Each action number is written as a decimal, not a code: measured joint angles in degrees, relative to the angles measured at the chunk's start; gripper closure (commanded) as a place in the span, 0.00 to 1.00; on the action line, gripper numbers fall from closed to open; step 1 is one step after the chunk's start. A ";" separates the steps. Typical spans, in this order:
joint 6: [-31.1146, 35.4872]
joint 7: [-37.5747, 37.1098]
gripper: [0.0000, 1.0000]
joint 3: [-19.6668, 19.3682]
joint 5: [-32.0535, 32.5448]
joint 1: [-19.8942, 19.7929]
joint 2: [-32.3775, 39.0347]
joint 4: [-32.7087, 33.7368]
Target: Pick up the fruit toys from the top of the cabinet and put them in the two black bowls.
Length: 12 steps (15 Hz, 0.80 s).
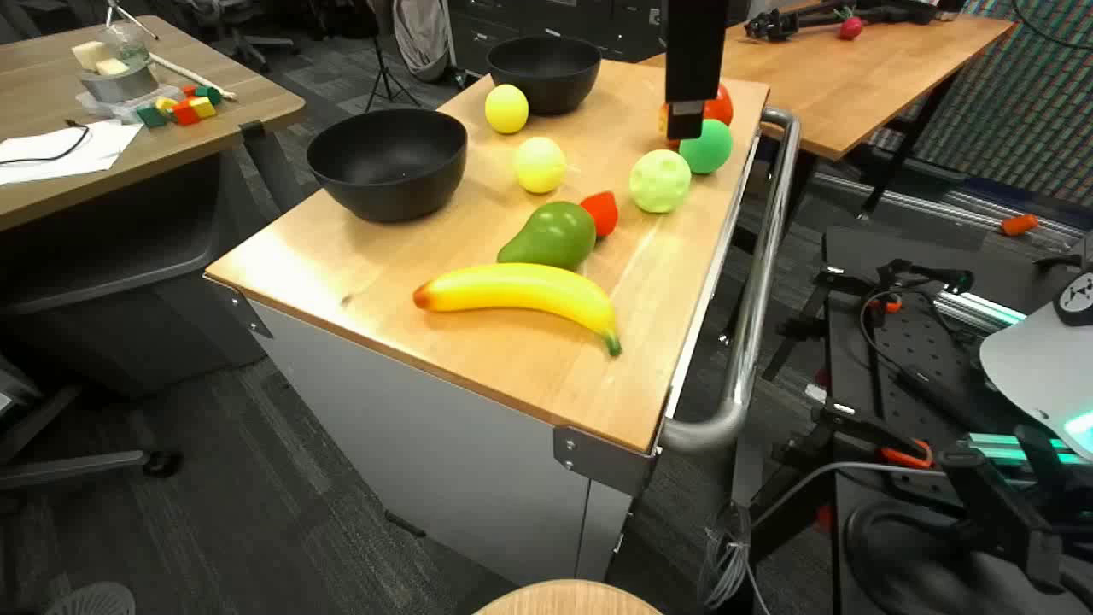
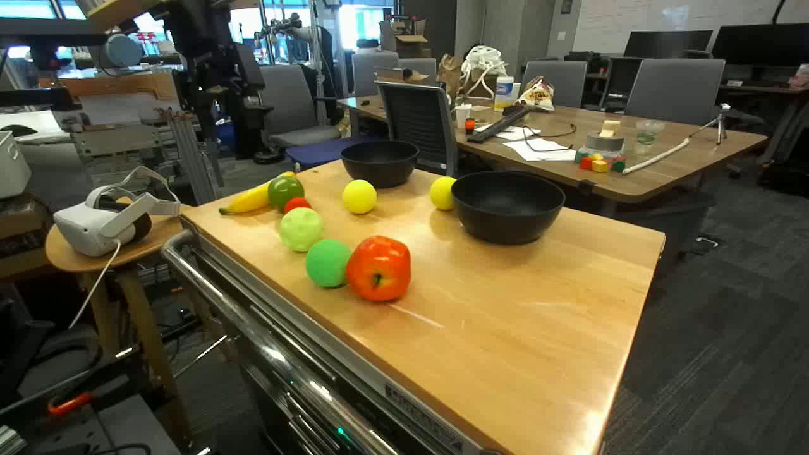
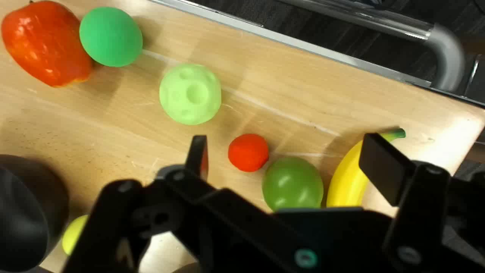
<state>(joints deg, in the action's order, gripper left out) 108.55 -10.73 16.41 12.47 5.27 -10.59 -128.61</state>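
Observation:
The fruit toys lie spread over the cabinet's wooden top (image 2: 505, 328): a banana (image 1: 521, 290), a green pear shape (image 1: 555, 235), a small red one (image 1: 602, 212), a pale green dimpled ball (image 1: 660, 181), a bright green one (image 2: 328, 262), a big red one (image 2: 379, 268) and two yellow balls (image 1: 540, 165). Two black bowls (image 1: 388, 201) stand upright along the far side from the rail; no fruit shows in them. In the wrist view my gripper (image 3: 291, 159) is wide open above the top, holding nothing. Below and between its fingers appear the small red toy, the green pear shape and part of the banana.
A metal rail (image 1: 760, 282) runs along one edge of the cabinet. Beside its end, a round stool (image 2: 63, 253) carries a white headset (image 2: 104, 224). A larger table (image 2: 682, 151) with blocks, tape and papers stands behind the bowls.

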 measured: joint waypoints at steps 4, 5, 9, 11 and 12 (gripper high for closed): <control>0.02 0.00 0.00 0.00 0.00 0.00 -0.18 0.63; 0.02 0.00 0.00 0.00 0.00 0.00 -0.18 0.63; 0.01 0.00 0.00 -0.17 0.00 0.13 -0.12 0.57; 0.01 0.00 0.00 -0.83 0.00 0.28 -0.07 0.46; 0.01 0.00 0.00 -1.51 0.00 0.27 -0.16 0.52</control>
<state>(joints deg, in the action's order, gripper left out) 108.56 -10.73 14.90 12.47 5.55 -10.75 -128.09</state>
